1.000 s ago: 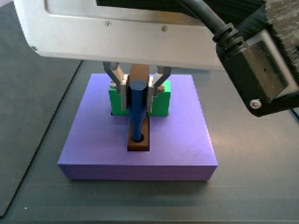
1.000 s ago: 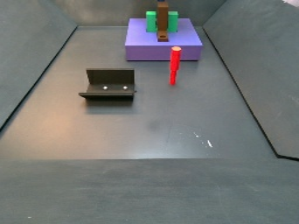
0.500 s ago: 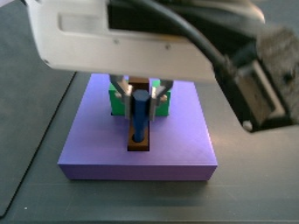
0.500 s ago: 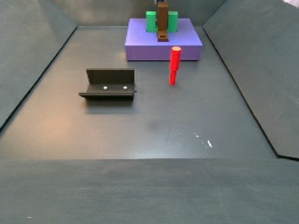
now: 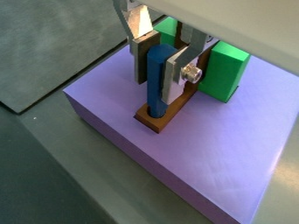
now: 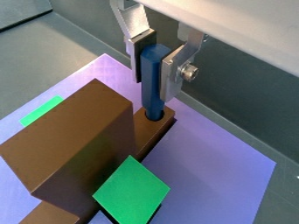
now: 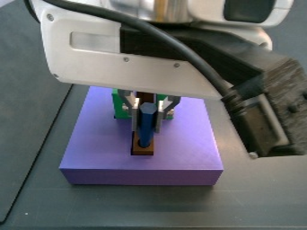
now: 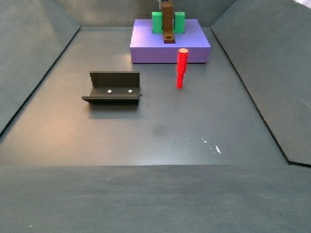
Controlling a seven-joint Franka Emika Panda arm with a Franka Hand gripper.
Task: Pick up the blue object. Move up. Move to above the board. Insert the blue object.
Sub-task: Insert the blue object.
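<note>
The blue object stands upright with its lower end in the hole at the end of the brown board, which lies on the purple slab. My gripper is around the peg's upper part, with a silver finger pressed on each side, shut on it. The peg and the gripper show the same way in both wrist views, but the board runs the opposite way. In a side view the gripper hangs over the peg and the board. No red end cap shows.
A green block and a large brown block stand on the slab behind the peg. In a side view without the arm, the fixture and an upright red stick stand on the floor before the slab.
The gripper has come lower with the blue peg, and its fingers have kept the same spread. The board has not moved.
</note>
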